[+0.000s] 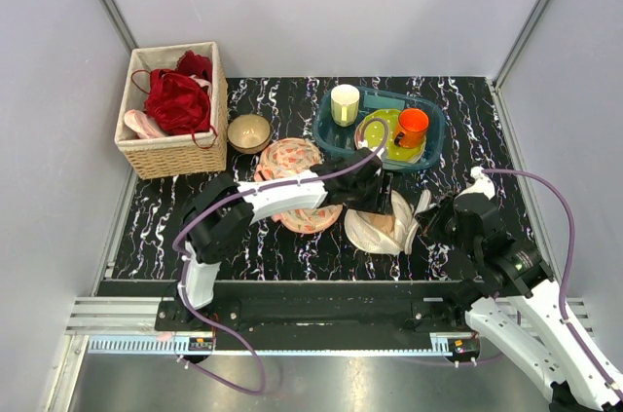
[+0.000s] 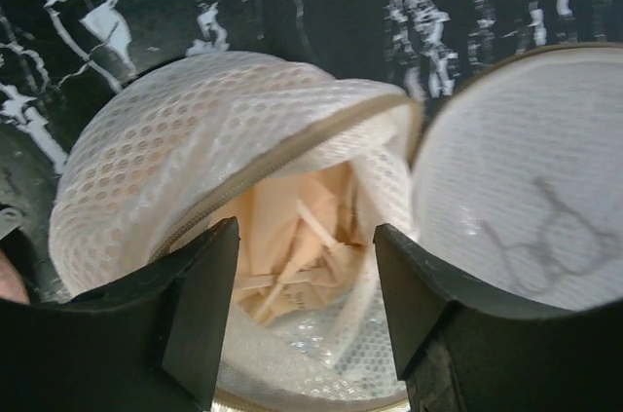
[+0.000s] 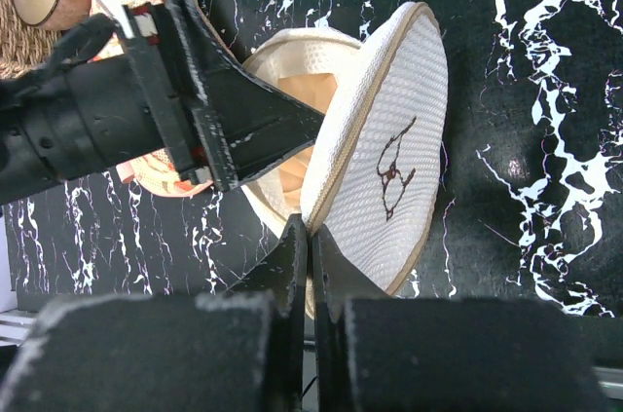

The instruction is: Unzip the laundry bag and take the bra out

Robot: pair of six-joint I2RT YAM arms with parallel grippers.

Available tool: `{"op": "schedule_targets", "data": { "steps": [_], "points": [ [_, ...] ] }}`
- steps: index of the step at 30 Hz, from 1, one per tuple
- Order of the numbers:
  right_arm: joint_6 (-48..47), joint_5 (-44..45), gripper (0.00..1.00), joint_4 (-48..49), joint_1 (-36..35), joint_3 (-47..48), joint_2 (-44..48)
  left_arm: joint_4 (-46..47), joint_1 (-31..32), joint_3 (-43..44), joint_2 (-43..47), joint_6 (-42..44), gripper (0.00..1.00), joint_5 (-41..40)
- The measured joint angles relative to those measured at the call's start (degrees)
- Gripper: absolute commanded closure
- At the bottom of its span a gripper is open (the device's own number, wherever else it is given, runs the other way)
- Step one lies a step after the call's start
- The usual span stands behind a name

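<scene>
Top view: the laundry bag (image 1: pixel 384 227) lies unzipped on the bench (image 1: pixel 467 130), nearest the left pincer (image 1: pixel 375 203), which reaches in from the left. Left wrist: its jaws stand part-open and empty, with the bra (image 2: pixel 292 227) straight ahead between them. Right wrist: the right pincer (image 3: pixel 310 242) is shut at the bag's rim.

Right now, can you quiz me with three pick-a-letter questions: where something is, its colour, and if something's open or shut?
1. Where is the wicker basket? A far left corner; B far right corner; C near edge.
2. What colour is the bra inside the laundry bag? A blue; B peach; C black.
3. The laundry bag is: A zipped shut; B folded flat; C open.
Answers: A, it stands in the far left corner; B, peach cloth shows in the opening; C, its top is flipped up.
</scene>
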State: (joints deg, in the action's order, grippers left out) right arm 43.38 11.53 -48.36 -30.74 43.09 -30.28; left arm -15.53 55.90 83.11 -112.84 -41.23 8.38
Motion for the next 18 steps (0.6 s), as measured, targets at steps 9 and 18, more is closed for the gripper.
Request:
{"op": "schedule_targets", "data": {
  "steps": [9,18],
  "points": [
    [0.0,0.0,1.00,0.0,0.0,0.0,-1.0,-2.4,1.0,1.7,-6.0,2.5,0.30,-4.0],
    [0.0,0.0,1.00,0.1,0.0,0.0,-1.7,-4.5,2.3,9.3,-12.1,3.2,0.97,-7.8]
  ]
}}
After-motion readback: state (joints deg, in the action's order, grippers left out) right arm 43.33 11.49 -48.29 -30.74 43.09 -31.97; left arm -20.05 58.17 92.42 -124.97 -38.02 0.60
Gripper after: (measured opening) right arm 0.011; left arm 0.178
